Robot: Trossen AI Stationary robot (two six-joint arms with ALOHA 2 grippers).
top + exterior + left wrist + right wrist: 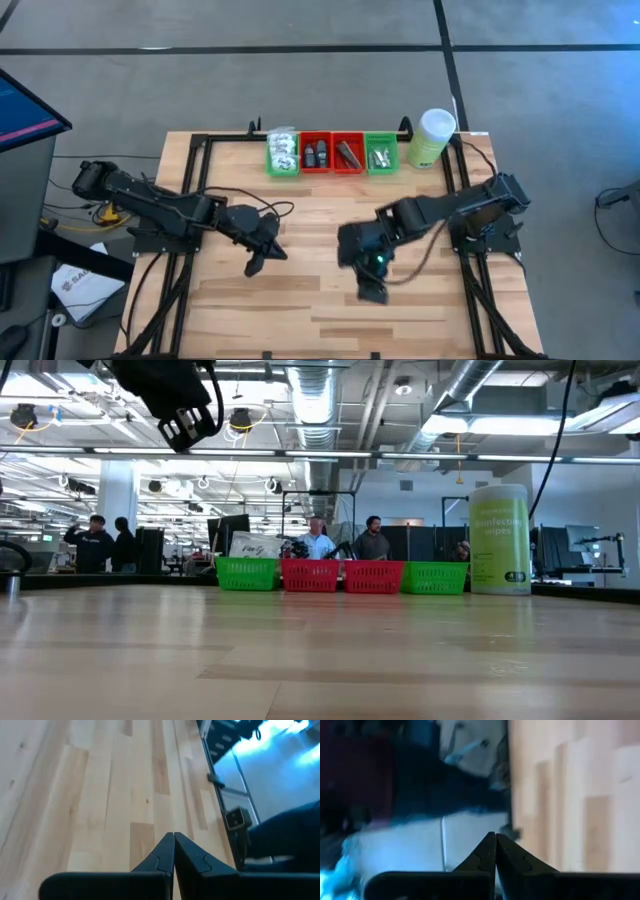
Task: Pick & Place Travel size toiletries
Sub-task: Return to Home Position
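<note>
Empty left end effector [174, 834] and right end effector [495, 834] sit closed; white packets [283, 151] fill green tray [283, 175].

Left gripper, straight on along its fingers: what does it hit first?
Likely just the table. The left gripper, fingers shut, points across bare wood with nothing lying in its line. It seems angled down, so it would probably touch the wood itself, though depth is unclear.
</note>
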